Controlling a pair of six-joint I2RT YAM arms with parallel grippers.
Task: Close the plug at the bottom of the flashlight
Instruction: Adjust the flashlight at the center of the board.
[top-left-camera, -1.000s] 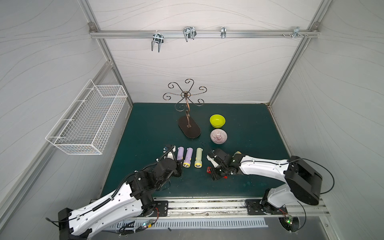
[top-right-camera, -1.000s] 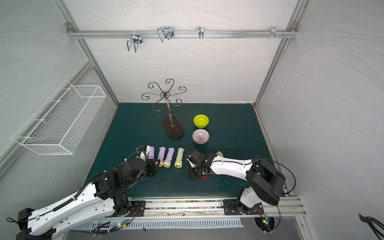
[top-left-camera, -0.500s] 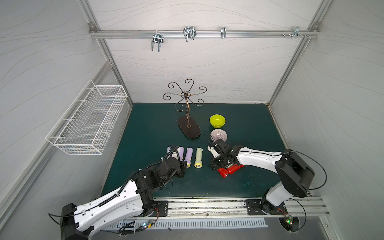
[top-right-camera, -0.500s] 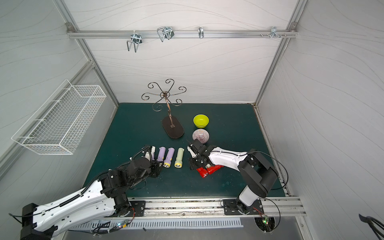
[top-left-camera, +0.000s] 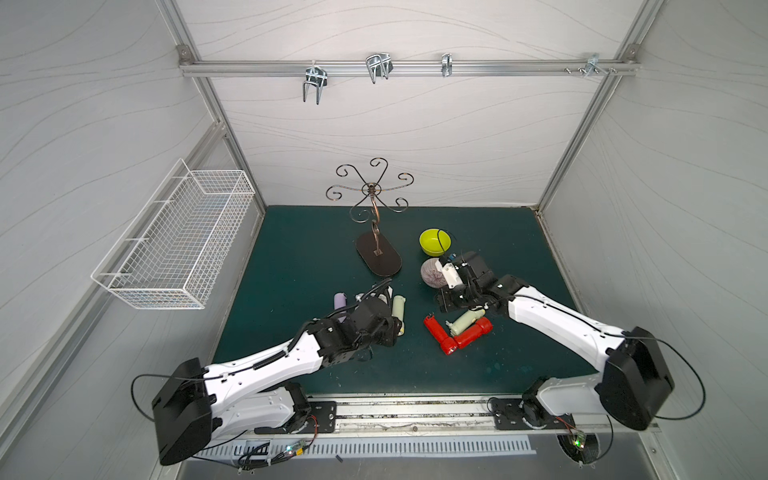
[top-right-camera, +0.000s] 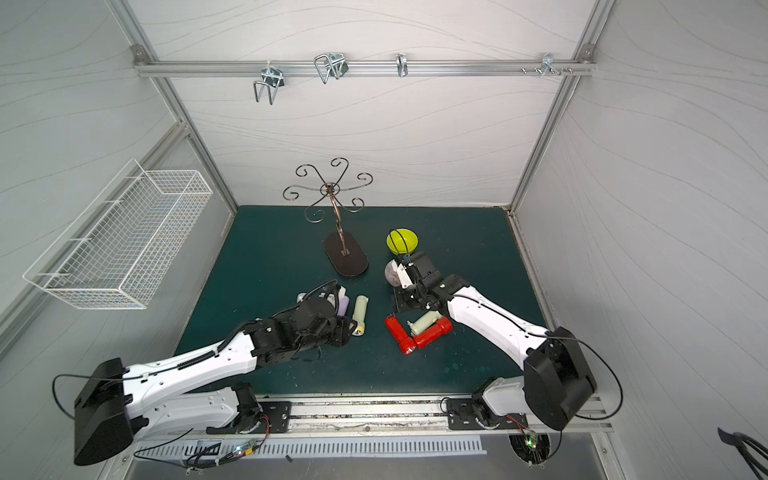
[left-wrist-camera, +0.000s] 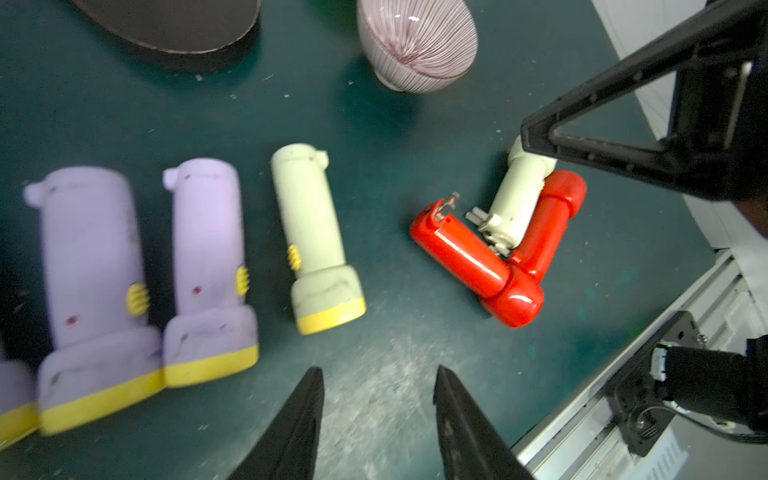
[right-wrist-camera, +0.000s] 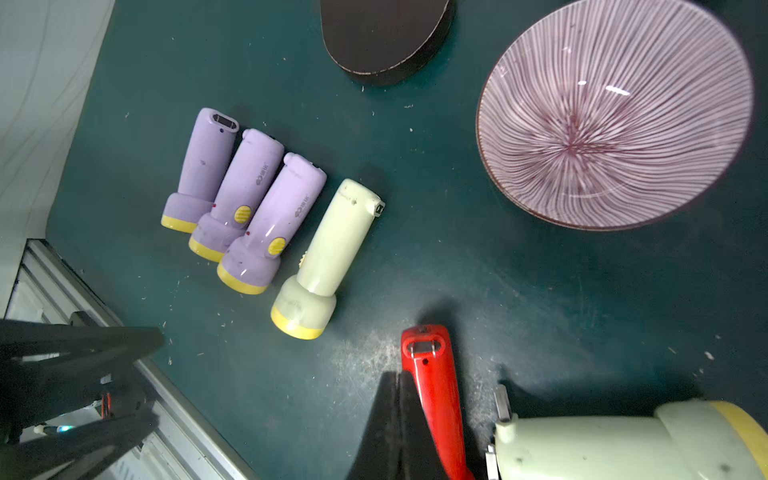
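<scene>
The left gripper (left-wrist-camera: 376, 374) hovers, jaws apart and empty. Beyond it a pale-cream plastic flashlight (left-wrist-camera: 517, 195) lies between two red plastic flashlights (left-wrist-camera: 461, 249), its metal plug prongs (left-wrist-camera: 478, 216) aimed back toward that gripper. The right gripper (right-wrist-camera: 398, 386), pinched together and empty, is nearer the flashlights.

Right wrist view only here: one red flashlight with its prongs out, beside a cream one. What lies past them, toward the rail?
Observer: A second red flashlight. In both top views its narrow end meets the head of your red flashlight in a V, and the cream one lies in the crook.
Operator: And the other arm? It's just a dark shape for me. Holding anything?
Observer: No. In the left wrist view the left fingers stand open, with only bare mat between them.
</scene>
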